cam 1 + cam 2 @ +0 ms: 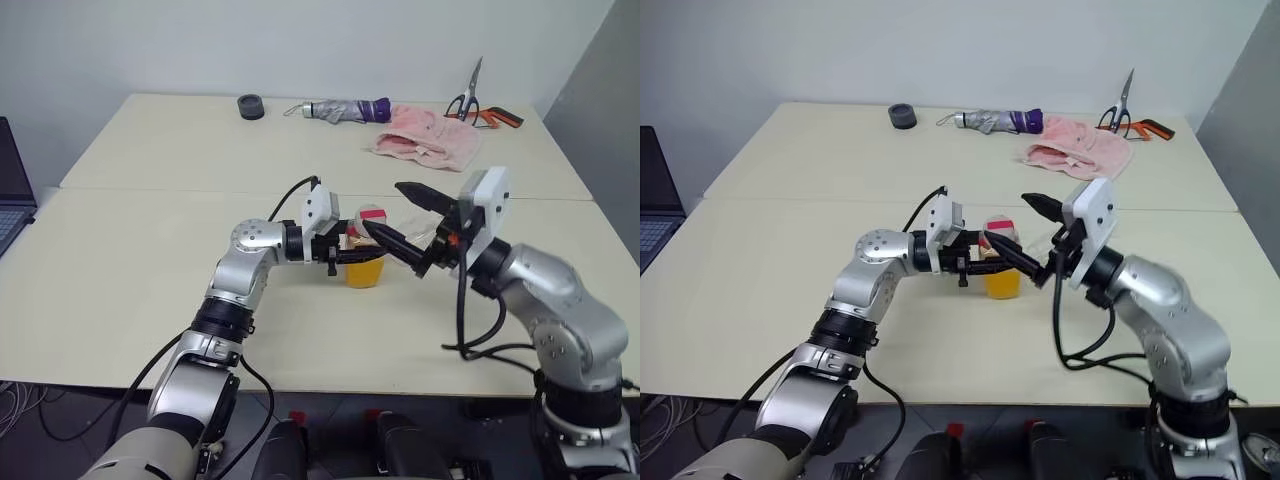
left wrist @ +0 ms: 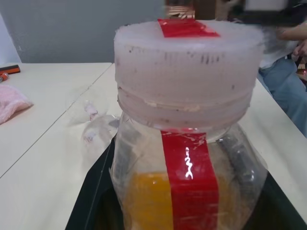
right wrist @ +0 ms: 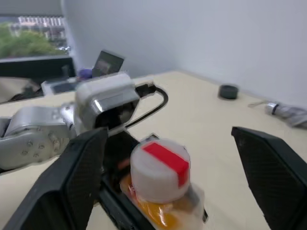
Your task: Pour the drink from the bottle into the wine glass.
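My left gripper (image 1: 338, 256) is shut on the bottle (image 1: 364, 268), holding it upright just above the table's middle. The bottle is clear plastic with a red strip (image 2: 189, 187) and a white cap with a red stripe (image 3: 159, 167). The orange drink (image 2: 148, 201) fills its lower part. My right gripper (image 1: 382, 206) is open wide, reaching in from the right. The cap stands between its fingers (image 3: 81, 172), with neither touching it. A faint clear shape on the table beyond the bottle may be the wine glass (image 2: 93, 125); I cannot tell for sure.
At the table's far side lie a black round object (image 1: 251, 106), a folded umbrella (image 1: 345, 109), a pink cloth (image 1: 428, 140), scissors (image 1: 468, 92) and an orange-handled tool (image 1: 500, 120). A laptop (image 1: 10, 190) sits at the left edge. A person's leg (image 2: 283, 81) shows past the table.
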Robot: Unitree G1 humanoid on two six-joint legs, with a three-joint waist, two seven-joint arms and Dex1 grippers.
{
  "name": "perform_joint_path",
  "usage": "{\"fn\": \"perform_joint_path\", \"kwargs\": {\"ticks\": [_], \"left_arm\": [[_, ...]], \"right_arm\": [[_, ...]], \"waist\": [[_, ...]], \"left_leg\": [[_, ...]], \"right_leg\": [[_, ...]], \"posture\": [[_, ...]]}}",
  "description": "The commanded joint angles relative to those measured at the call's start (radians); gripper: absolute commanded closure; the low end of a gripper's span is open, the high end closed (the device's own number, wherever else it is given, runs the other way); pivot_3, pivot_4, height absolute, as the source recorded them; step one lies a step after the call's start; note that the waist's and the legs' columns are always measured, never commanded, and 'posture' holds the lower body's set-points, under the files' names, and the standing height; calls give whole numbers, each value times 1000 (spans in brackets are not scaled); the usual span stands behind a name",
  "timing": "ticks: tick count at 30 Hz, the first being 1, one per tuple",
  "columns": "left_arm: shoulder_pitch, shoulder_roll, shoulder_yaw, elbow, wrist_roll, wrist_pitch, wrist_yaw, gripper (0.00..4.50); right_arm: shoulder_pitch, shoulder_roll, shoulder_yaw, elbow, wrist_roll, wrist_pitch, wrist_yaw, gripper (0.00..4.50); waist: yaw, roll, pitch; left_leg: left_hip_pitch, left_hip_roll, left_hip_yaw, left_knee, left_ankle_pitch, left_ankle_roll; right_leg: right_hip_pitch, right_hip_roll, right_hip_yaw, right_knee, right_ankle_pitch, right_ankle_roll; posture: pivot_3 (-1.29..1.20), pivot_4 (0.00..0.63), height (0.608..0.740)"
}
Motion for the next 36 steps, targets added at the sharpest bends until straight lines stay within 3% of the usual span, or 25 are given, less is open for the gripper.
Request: {"fn": "perform_joint_path", "kwargs": {"ticks": [1,6,22,25,30,34,36], "left_arm": [[-31,-18,15,-9,-15,-24,15,2700],[-52,-39,6,28,-9,-39,8,2700],[-72,-50,2,76,-2,-70,0,2700],[-73,-48,3,78,-1,-72,1,2700],[-72,-44,3,76,0,-72,0,2701],[-73,-38,4,74,-1,-70,-5,2701],[-76,-32,3,71,-3,-65,-16,2701]], "right_arm": [[0,54,60,-99,-88,61,-184,313],[-1,107,142,-96,-181,91,-293,313],[4,214,210,-40,-302,79,-382,313],[8,230,212,-33,-313,69,-386,931],[13,245,229,-28,-322,63,-370,2616],[14,252,216,-6,-286,48,-320,2624],[11,208,213,30,-261,0,-226,2624]], "waist": [[-1,0,0],[0,0,0],[0,0,0],[0,0,0],[-1,0,0],[-1,0,0],[-1,0,0]], "left_leg": [[0,0,0,0,0,0],[1,0,0,1,0,0],[0,0,0,0,0,0],[0,0,0,0,0,0],[0,0,0,0,0,0],[0,0,0,0,0,0],[0,0,0,0,0,0]], "right_leg": [[0,0,0,0,0,0],[0,1,0,1,0,0],[0,1,0,0,0,0],[0,1,0,0,0,0],[0,1,0,0,0,0],[0,1,0,0,0,0],[0,1,0,0,0,0]], "posture": [[0,150,740],[0,150,740],[0,150,740],[0,150,740],[0,150,740],[0,150,740],[0,150,740]]}}
